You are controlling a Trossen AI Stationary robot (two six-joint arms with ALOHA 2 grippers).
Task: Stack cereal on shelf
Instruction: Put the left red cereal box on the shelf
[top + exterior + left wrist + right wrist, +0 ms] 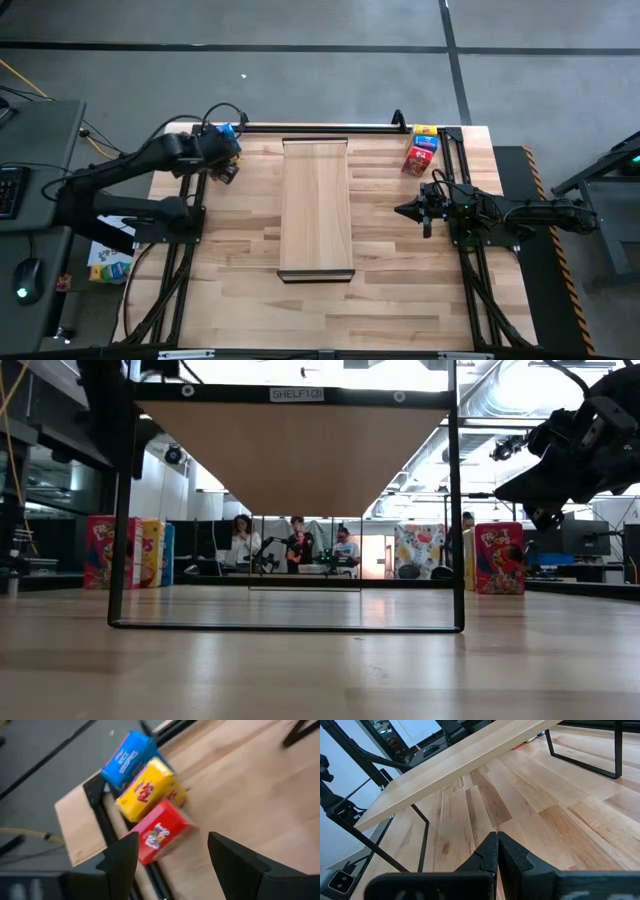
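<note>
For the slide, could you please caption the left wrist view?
Open left gripper above red, yellow and blue cereal boxes at the table edge.

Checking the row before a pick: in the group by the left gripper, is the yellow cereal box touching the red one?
Touching. The left wrist view shows the yellow box pressed side to side against the red box, with no gap between them.

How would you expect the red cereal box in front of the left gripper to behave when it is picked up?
The red cereal box looks like small printed cardboard, so probably light and fairly stiff, though a hard squeeze might dent it. Its flat faces should suit the open left gripper. It sits against the yellow box, so lifting it may nudge that neighbour.
</note>
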